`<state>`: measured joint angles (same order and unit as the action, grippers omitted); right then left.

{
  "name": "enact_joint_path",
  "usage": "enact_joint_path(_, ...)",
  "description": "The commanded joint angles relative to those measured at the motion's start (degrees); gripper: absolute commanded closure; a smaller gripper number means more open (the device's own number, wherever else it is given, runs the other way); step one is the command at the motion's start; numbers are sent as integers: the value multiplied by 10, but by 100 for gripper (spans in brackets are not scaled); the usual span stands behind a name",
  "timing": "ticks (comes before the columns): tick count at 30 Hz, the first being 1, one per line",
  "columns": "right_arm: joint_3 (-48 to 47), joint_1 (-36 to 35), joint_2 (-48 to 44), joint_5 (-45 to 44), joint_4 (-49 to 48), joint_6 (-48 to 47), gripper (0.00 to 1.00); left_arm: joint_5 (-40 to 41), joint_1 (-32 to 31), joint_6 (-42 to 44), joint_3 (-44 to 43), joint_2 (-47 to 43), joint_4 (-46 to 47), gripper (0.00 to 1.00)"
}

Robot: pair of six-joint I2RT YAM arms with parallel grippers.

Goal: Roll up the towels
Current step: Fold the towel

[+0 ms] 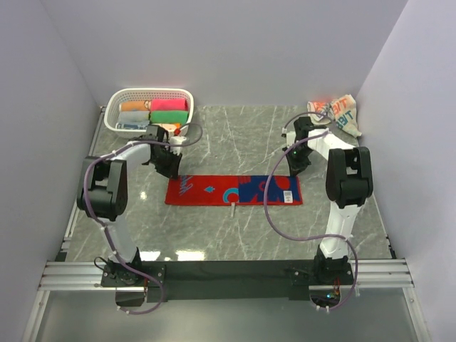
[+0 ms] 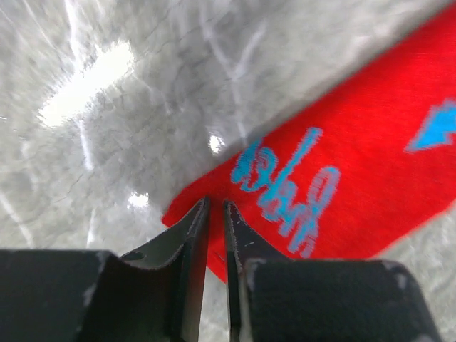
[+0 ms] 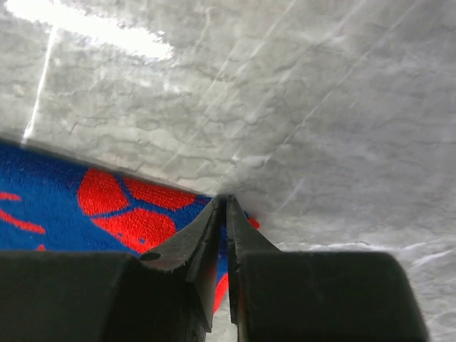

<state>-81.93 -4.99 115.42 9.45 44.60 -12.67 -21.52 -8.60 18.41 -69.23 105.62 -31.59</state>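
Left gripper: jaws drawn almost together, a thin slit between them, tips at the left-end corner of the red-and-blue towel; whether cloth is pinched cannot be told. Right gripper: jaws closed, tips at the towel's right-end corner. Red-and-blue towel: spread full length at mid-table between the two grippers, no turn rolled yet. Basket, far left: several rolled towels (judged finished). Crumpled towel, far right: unrolled, left to do. Table: grey marble
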Motion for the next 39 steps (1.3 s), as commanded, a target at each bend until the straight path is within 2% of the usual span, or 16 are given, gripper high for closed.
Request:
enact_joint_path(1, -4, -1, 16, -58, -43, -1, 86, 30, 1, -38, -10, 20, 28, 81)
enact_joint_path(7, -35, 0, 34, -94, -74, 14, 87, 71, 12, -56, -6, 29, 40, 83)
enact_joint_path(10, -57, 0, 35, -91, -72, 23, 86, 61, 12, -58, -9, 28, 31, 82)
enact_joint_path(11, -59, 0, 30, -89, -72, 26, 82, 46, 12, -62, -13, 26, 29, 81)
enact_joint_path(12, -60, 0, 11, -76, -68, 28, 78, 33, 13, -65, -14, 22, 25, 79)
enact_joint_path(13, -62, 3, 0, -68, -64, 33, 70, 24, 12, -65, -16, 14, 22, 74)
enact_joint_path(19, -30, 32, -81, -47, -14, 63, 61, -36, 12, -94, -59, -11, -29, 55)
enact_joint_path(20, -24, 45, -85, -39, 1, 65, 61, -39, 12, -96, -60, -15, -34, 54)
enact_joint_path(21, -17, 46, -91, -30, 8, 67, 61, -41, 12, -97, -59, -26, -33, 48)
enact_joint_path(24, 20, 46, -105, 10, 12, 77, 60, -44, 11, -91, -54, -43, -38, 43)
enact_joint_path(30, 86, 47, -95, 36, -21, 104, 57, -51, 13, -81, -45, -60, -47, 40)
enact_joint_path(39, 100, 11, -55, -3, -58, 104, 64, -44, 13, -65, -32, -64, -50, 39)
